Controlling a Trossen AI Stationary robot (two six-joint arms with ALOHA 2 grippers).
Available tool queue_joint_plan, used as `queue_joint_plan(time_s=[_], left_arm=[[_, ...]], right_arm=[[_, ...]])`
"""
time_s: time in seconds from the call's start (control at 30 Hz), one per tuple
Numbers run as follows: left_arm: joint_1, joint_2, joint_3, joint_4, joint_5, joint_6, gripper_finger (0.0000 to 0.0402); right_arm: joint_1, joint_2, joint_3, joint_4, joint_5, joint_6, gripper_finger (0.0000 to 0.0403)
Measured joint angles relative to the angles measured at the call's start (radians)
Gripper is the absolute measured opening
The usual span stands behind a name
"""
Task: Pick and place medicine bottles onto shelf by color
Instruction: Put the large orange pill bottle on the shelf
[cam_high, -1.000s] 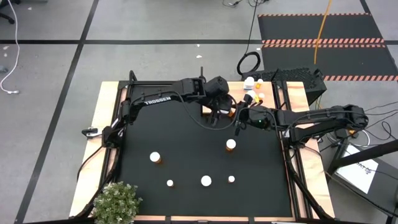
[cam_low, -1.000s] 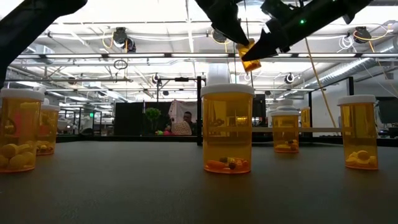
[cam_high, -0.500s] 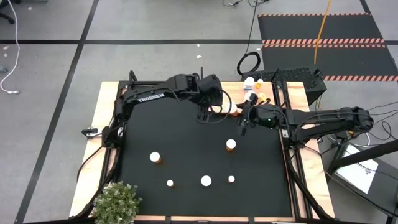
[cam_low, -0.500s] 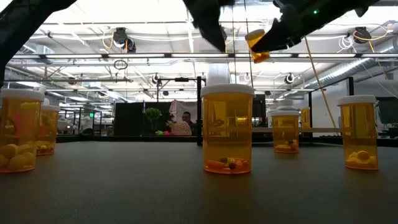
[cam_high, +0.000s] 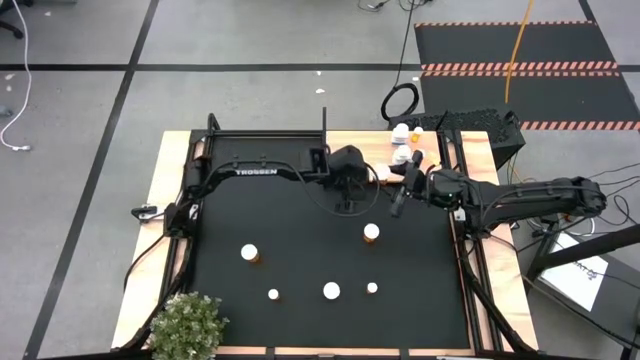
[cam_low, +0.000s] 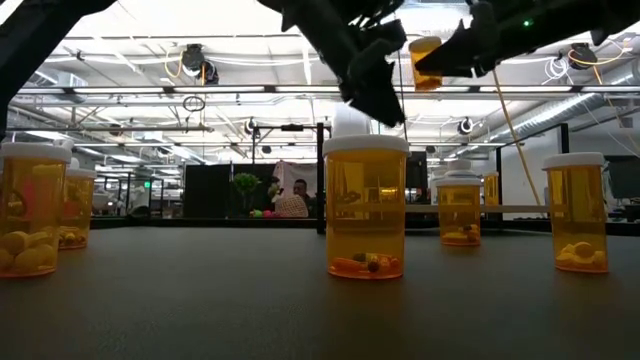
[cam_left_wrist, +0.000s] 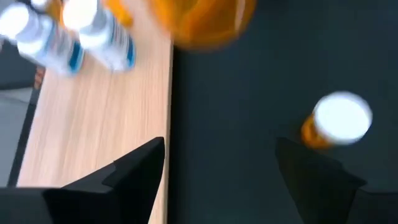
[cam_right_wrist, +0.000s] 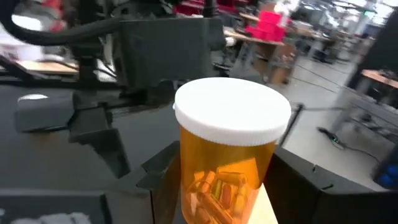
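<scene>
My right gripper (cam_right_wrist: 230, 186) is shut on an orange medicine bottle with a white cap (cam_right_wrist: 227, 155), high over the black mat's far right part (cam_low: 425, 62). My left gripper (cam_left_wrist: 221, 180) stands open and empty beside it (cam_high: 348, 200), over the mat's far edge by the light-wood shelf (cam_left_wrist: 93, 124). Two white bottles with blue labels (cam_left_wrist: 99, 31) stand on the shelf. Several orange bottles stand on their bases on the mat, the nearest (cam_high: 371, 233) just near of the grippers. My right gripper pinches the bottle's orange body (cam_right_wrist: 193, 180) low down, between its two fingers, one on each side. The fingers come level from the table's right side. The bottle stands upright with its cap up, lifted clear of the mat.
A small potted plant (cam_high: 185, 325) stands at the table's near left corner. Black frame rails (cam_high: 460, 250) run along the mat's sides. In the low view a large orange bottle (cam_low: 366, 205) stands mid-mat, with others at the left (cam_low: 30, 205) and right (cam_low: 575, 210).
My right gripper has drawn back toward the table's right edge and gone up with the orange bottle, which has turned from tilted to upright. My left gripper has come down toward the mat beside it, rolling about its own axis.
</scene>
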Motion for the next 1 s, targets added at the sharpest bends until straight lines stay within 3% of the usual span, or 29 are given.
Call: queue_joint_plan(time_s=[0.17,0.33,0.63,0.83,1.0], left_arm=[[-0.021,-0.004,-0.096,0.281,0.117,-0.057,0.0303],[-0.036,-0.004,-0.198,0.551,0.135,-0.113,0.0303],[-0.017,-0.022,-0.203,0.579,0.134,-0.131,0.0303],[-0.01,-0.086,-0.202,0.56,0.137,-0.077,0.0303],[-0.013,-0.102,-0.203,0.56,0.193,-0.054,0.0303]], right_arm=[[0.001,-0.028,-0.001,0.002,-0.089,-0.007,0.0194],[0.001,-0.047,-0.001,-0.016,-0.113,-0.007,0.0194],[0.001,-0.083,0.0,0.011,-0.114,0.016,0.0194],[0.001,-0.112,0.001,0.035,-0.243,0.039,0.0194],[0.001,-0.097,0.002,0.064,-0.271,0.038,0.0194]])
